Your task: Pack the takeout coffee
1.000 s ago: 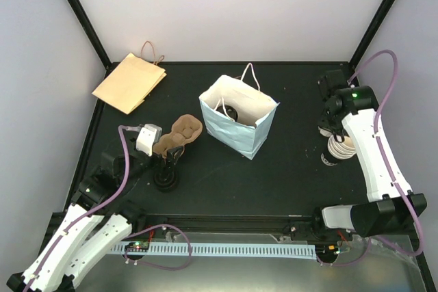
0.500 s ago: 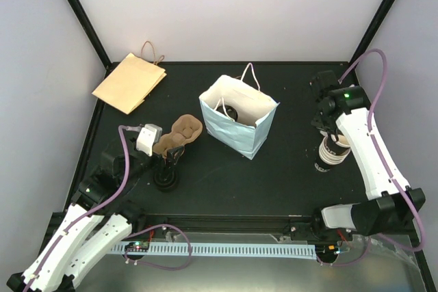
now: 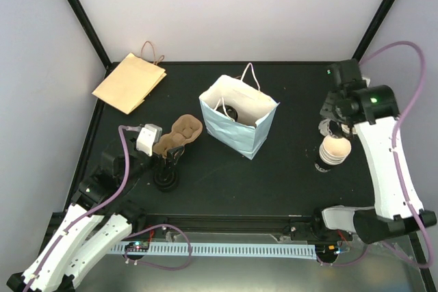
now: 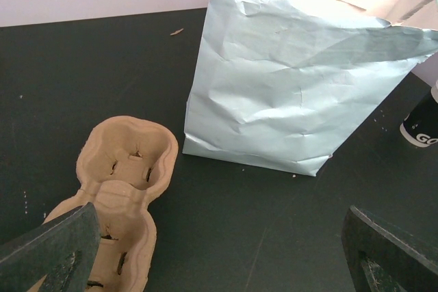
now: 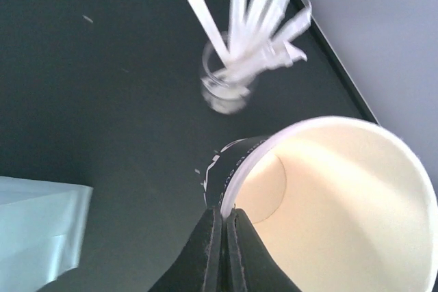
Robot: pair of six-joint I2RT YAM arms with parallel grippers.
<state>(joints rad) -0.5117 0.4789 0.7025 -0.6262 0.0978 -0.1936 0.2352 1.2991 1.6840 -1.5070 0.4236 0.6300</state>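
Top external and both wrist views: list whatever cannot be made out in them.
- Top external: dark object inside the light-blue bag; the bag walls hide most of it, identity unclear.
- Left wrist: black cup, cut off by the right edge; print unreadable.
- Right wrist: white stirrers in a glass, blurred; count unclear.
- Right wrist: black paper cup pinched by the right gripper; frame edge cuts it off.

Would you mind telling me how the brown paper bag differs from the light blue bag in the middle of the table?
The brown bag lies flat and closed at the far left corner; the light blue bag stands upright, mouth open. The brown bag's handles are brown, the light blue bag's white. The brown bag looks smooth, the light blue bag creased. Both are paper carrier bags.
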